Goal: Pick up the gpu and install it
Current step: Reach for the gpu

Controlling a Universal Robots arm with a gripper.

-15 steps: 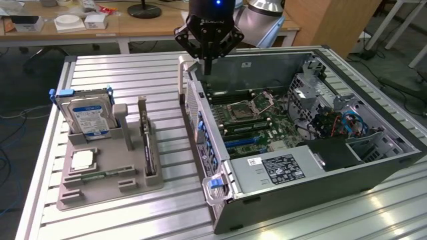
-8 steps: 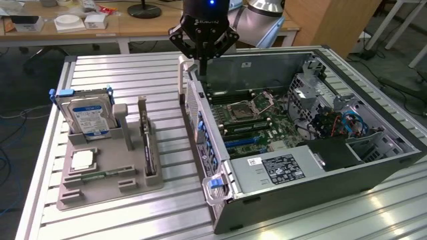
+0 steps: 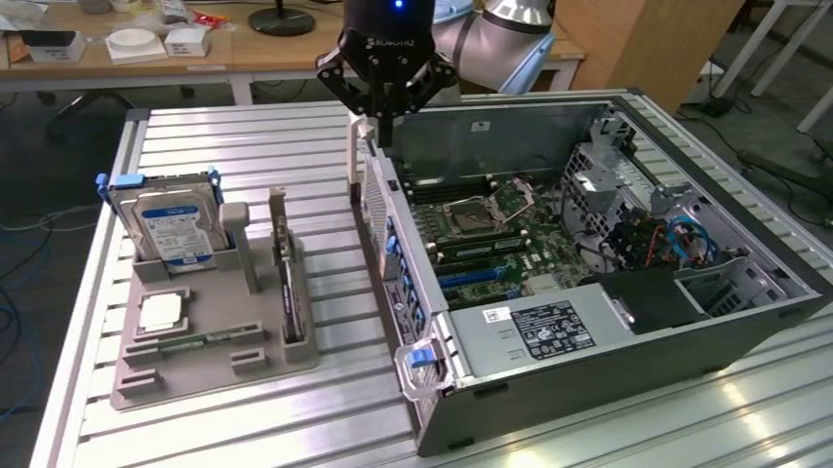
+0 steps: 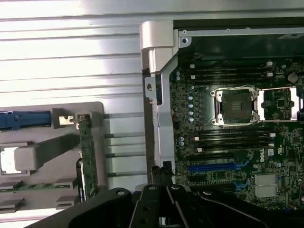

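A slotted aluminium table (image 3: 260,146) fills the workspace, and a wooden desk (image 3: 260,54) with small boxes stands behind it across a dark floor.

Toward the exterior view's left, a grey holder tray (image 3: 195,366) lies flat on the table. A hard drive (image 3: 170,226) with a blue-white label stands upright at the tray's far end. A processor chip (image 3: 159,312) and a memory stick (image 3: 195,343) lie flat nearer the camera. The gpu (image 3: 285,278) (image 4: 88,156) stands on its long edge in a slot along the tray's side nearest the computer, its silver bracket at the far end.

An open computer case (image 3: 625,375) lies on its side at the exterior view's right. Its motherboard (image 3: 514,239) faces up and a power supply (image 3: 540,327) sits at the near end.

The gripper (image 3: 385,132) (image 4: 160,179) hangs just over the far end of the case's rear wall, well apart from the gpu, its fingers drawn together at the tips.

A bare strip of table runs between the tray and the case, and more bare table lies beyond the tray's far end.
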